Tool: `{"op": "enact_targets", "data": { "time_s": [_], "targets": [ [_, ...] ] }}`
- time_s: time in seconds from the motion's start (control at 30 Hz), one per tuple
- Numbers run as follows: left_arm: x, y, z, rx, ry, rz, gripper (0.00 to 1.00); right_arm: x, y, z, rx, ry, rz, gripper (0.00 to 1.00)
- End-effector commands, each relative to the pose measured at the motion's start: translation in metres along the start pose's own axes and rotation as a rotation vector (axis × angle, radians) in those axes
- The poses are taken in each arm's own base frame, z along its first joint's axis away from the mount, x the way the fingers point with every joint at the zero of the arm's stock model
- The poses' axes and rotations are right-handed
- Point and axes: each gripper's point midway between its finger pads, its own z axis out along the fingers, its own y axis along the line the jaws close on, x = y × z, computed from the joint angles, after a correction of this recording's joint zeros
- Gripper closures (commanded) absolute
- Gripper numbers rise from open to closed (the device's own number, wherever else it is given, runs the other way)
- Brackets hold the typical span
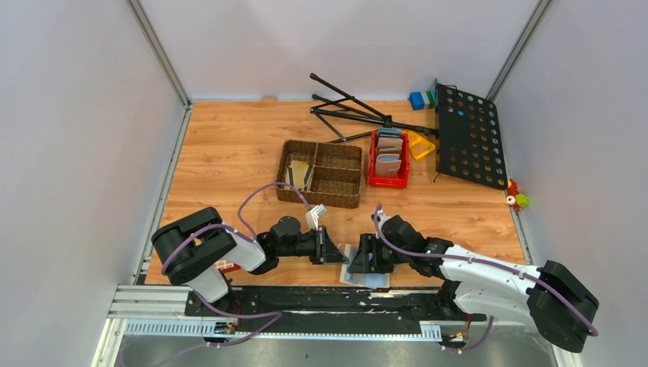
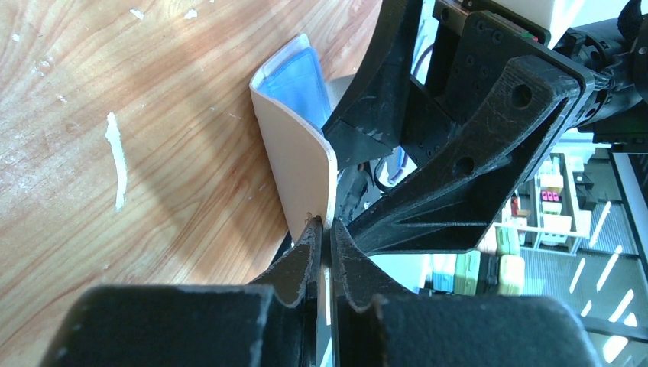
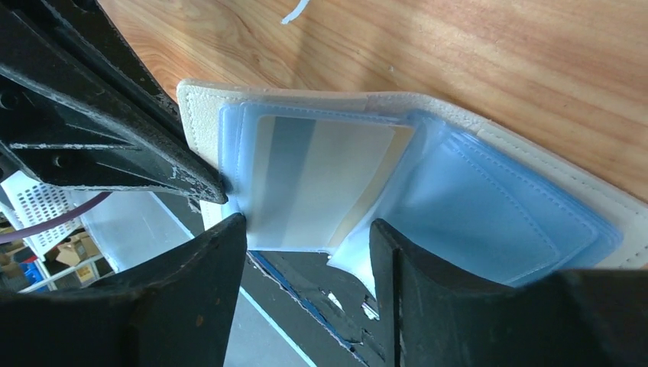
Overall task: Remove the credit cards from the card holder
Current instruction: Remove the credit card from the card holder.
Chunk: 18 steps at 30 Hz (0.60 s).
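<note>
- Down at the near edge of the wooden bench (image 1: 229,153), between the two arms, lies the card holder (image 1: 373,280): a small folding wallet, beige outside, spread open.
- Its beige cover (image 2: 294,160) curves up off the wood in the left wrist view, with the pale blue lining (image 2: 302,73) showing at the far end.
- Inside, the right wrist view shows see-through pale blue pocket leaves stitched along their edges, set within the beige border (image 3: 199,122).
- One credit card (image 3: 321,172) sits in the front pocket, striped grey and tan-gold; a tan edge shows just behind it, though whether that is a second card I cannot tell.
- Left jaws are pressed together on the edge of the beige cover, pinching it.
- Right jaws stand spread, one finger (image 3: 221,290) on each side of the card pocket's lower edge, gripping nothing.
- Farther back on the bench are a brown woven basket (image 1: 319,172), a red bin (image 1: 389,162) and a black perforated stand (image 1: 468,138).
</note>
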Motion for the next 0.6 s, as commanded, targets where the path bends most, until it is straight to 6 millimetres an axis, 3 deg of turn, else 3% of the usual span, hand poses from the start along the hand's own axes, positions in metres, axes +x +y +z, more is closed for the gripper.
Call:
{"op": "enact_targets", "data": {
  "time_s": [0.0,0.27,0.57],
  "targets": [
    [-0.007,-0.017,0.005,0.054,-0.014,0.036,0.88,-0.006,-0.007,-0.004,0.073,-0.017,-0.024,0.44],
    [-0.006,-0.016,0.006,0.052,-0.011,0.037,0.88,-0.006,-0.016,-0.013,0.121,-0.038,-0.024,0.58],
    [-0.005,-0.014,0.007,0.046,-0.005,0.036,0.88,-0.009,-0.023,-0.024,0.166,-0.076,-0.018,0.65]
  ]
}}
